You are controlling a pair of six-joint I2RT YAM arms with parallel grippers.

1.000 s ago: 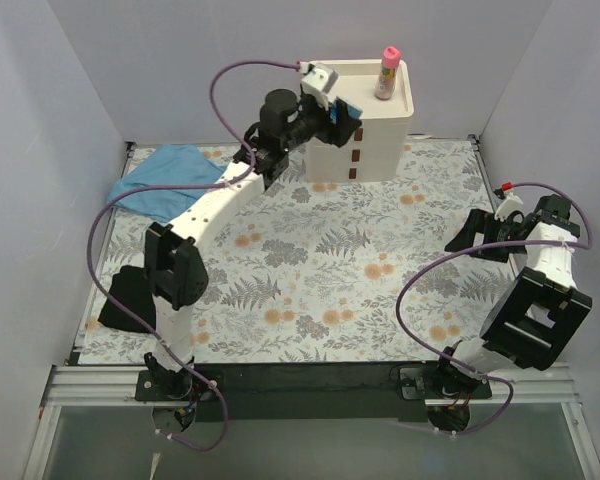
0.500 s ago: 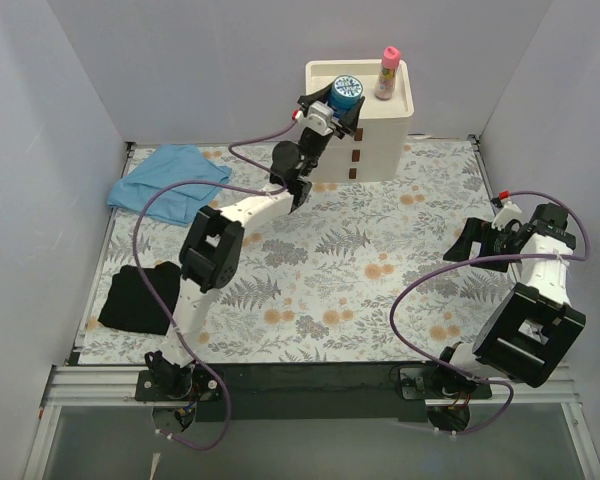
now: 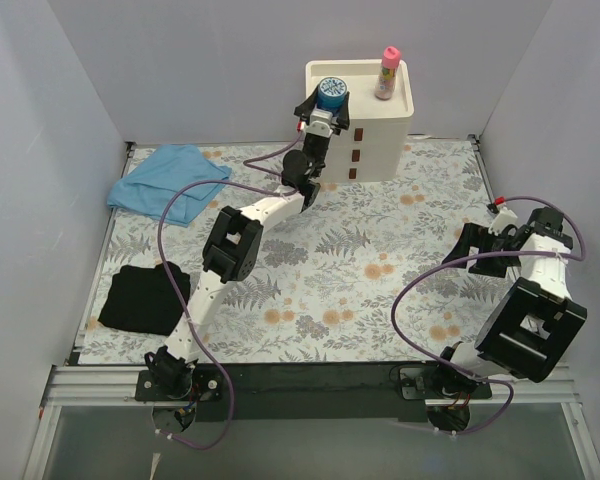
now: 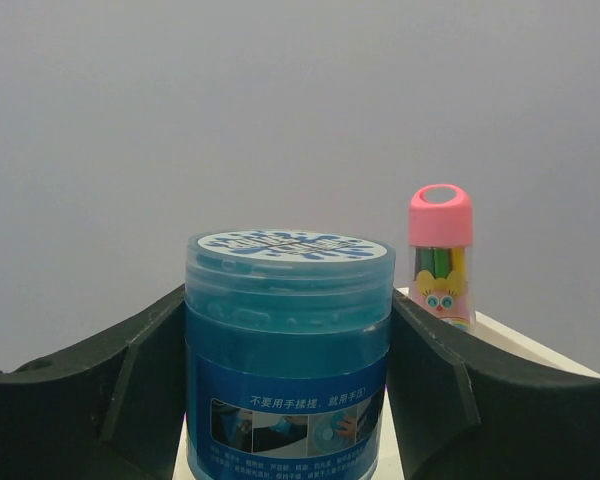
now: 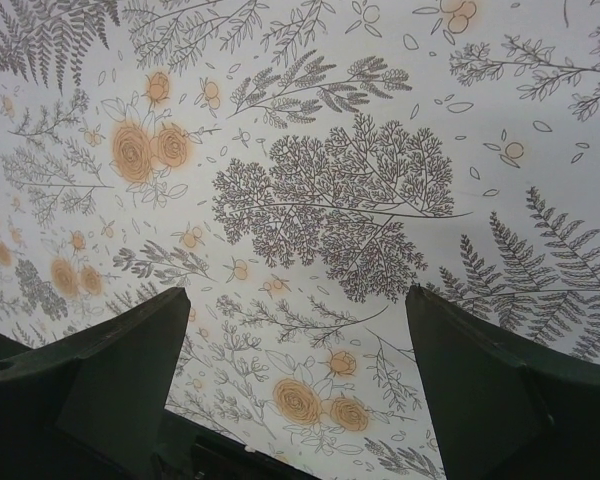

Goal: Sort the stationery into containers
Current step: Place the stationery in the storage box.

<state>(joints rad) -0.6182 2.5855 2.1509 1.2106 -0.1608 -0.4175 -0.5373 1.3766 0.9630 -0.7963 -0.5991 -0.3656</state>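
My left gripper (image 3: 329, 106) is shut on a round translucent blue jar (image 3: 330, 92) with a printed lid, held upright at the front-left corner of the tray top of the cream-white drawer unit (image 3: 372, 135). In the left wrist view the jar (image 4: 285, 400) fills the space between both fingers (image 4: 130, 400). A pink-capped tube (image 3: 388, 72) stands in the tray's right side, also in the left wrist view (image 4: 441, 265). I cannot tell if the jar rests on the tray (image 4: 525, 350). My right gripper (image 3: 472, 250) is open and empty above the floral mat (image 5: 320, 200).
A light-blue cloth (image 3: 170, 178) lies at the far left of the mat. A black cloth (image 3: 140, 298) lies at the near left. The drawers with reddish-brown handles (image 3: 356, 156) are closed. White walls enclose the table on three sides.
My left arm has stretched out and carried the blue jar at about the same height to the tray's front-left corner. The right arm shifted slightly.
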